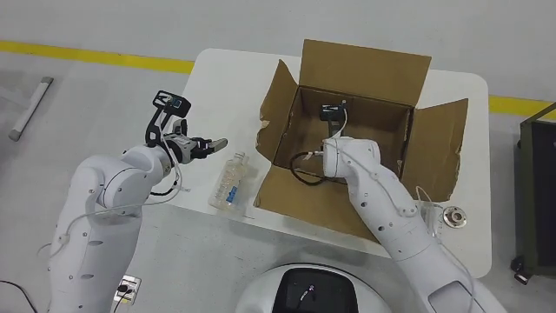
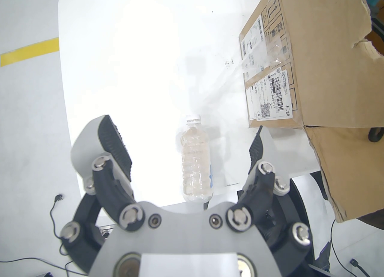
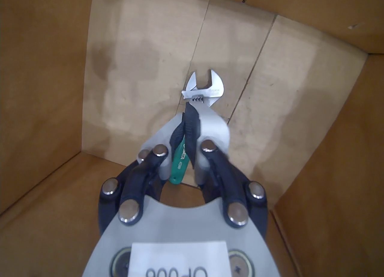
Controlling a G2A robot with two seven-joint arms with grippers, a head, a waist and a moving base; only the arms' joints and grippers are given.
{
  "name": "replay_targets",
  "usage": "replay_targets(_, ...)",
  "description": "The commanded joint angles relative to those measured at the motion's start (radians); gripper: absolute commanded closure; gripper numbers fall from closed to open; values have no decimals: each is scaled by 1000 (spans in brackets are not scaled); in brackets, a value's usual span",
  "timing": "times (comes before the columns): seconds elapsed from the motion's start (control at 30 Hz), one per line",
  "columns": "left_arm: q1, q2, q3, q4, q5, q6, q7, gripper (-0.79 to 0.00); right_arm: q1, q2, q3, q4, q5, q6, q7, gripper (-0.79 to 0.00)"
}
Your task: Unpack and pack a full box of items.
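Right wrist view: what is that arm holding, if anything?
The right tool holds nothing; its fingers are just opening above a wrench on the box floor. The left tool is open, empty.

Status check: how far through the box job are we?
Done: the bottle lies out on the table beside the box. In hand: nothing; right tool over the wrench inside the box; left tool open above the bottle. Left: probably wrench out, then repack both.
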Motion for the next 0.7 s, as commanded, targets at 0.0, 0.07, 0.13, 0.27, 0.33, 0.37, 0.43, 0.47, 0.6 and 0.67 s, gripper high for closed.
replay_targets(0.0,0,0,0,0,0,0,0,-785,9,-9,3,21,-15,-5,5,-259)
replay_targets(0.07,0,0,0,0,0,0,0,-785,12,-18,9,33,-31,-15,15,-277)
replay_targets(0.13,0,0,0,0,0,0,0,-785,9,-24,17,38,-54,-29,29,-286)
replay_targets(0.27,0,0,0,0,0,0,0,-785,-5,-37,32,37,-94,-57,57,-289)
replay_targets(0.33,0,0,0,0,0,0,0,-785,-15,-43,40,30,-109,-70,70,-305)
replay_targets(0.37,0,0,0,0,0,0,0,-785,-18,-46,45,27,-117,-76,76,-326)
replay_targets(0.43,0,0,0,0,0,0,0,-785,-25,-52,54,27,-133,-84,84,-351)
replay_targets(0.47,0,0,0,0,0,0,0,-785,-27,-56,58,27,-139,-87,87,-348)
replay_targets(0.6,0,0,0,0,0,0,0,-785,-33,-70,68,42,-161,-95,95,-363)
replay_targets(0.67,0,0,0,0,0,0,0,-785,-33,-77,71,51,-171,-97,97,-357)
